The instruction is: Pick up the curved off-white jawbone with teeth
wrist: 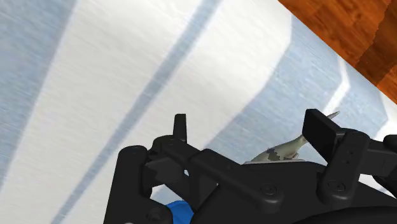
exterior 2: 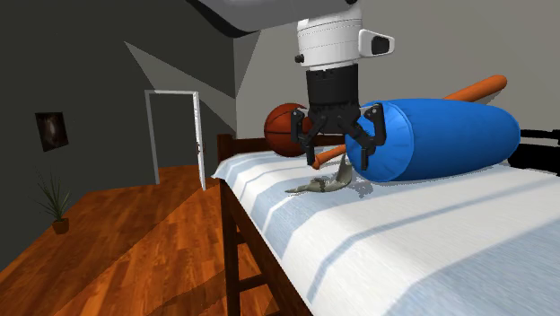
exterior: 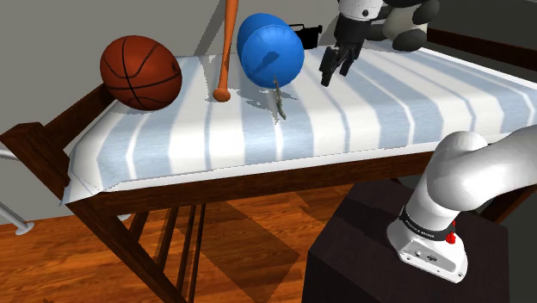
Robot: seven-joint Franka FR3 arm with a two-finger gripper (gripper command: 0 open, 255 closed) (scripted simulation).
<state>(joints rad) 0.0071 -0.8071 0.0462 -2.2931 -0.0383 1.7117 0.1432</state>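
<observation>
The curved jawbone [exterior: 280, 101] is grey-beige with darker mottling and lies on the striped bed cover, just in front of a blue bolster. In the second exterior view the jawbone [exterior 2: 323, 185] rests near the bed's edge. My black gripper [exterior: 336, 72] hangs open above the cover, to the shoulder view's right of the bone and apart from it. The gripper [exterior 2: 339, 162] points down with nothing between its fingers. In the wrist view the gripper [wrist: 250, 130] stands open, and the jawbone [wrist: 287, 150] shows just beyond one fingertip [wrist: 320, 129].
A blue bolster [exterior: 271, 49] lies behind the bone, with an orange bat [exterior: 226, 52] and a basketball [exterior: 140, 72] further left. A black-and-white plush toy [exterior: 404, 21] sits at the back right. The bed cover [exterior: 172, 146] ends at a wooden frame; the floor lies below.
</observation>
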